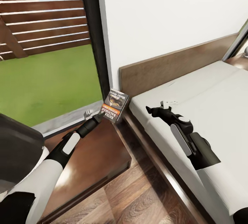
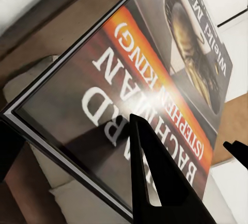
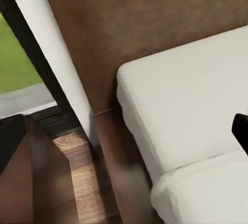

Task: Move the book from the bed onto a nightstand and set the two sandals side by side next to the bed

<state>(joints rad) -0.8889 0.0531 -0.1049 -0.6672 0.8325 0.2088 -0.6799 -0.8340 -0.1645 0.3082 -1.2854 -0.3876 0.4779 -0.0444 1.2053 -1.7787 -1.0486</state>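
The left gripper (image 1: 97, 116) is clamping the book (image 1: 115, 106) by its lower edge, holding it tilted above the far corner of the nightstand (image 1: 93, 155), the corner nearest the bed (image 1: 206, 93) and the window (image 1: 44, 52). In the left wrist view, one dark finger (image 2: 147, 182) is lying flat across the book (image 2: 155, 90) cover, over the white title lettering and beside the orange band, and the cover is showing a picture toward its upper end. Whether the book is touching the nightstand top cannot be told. The right gripper (image 1: 162, 107) is hovering over the mattress near the bed's headboard-side corner, with its fingers spread apart and nothing between them. In the right wrist view, the mattress corner (image 3: 181, 110), the brown headboard (image 3: 144, 22) and a strip of plank floor (image 3: 77, 162) between bed and nightstand are showing.
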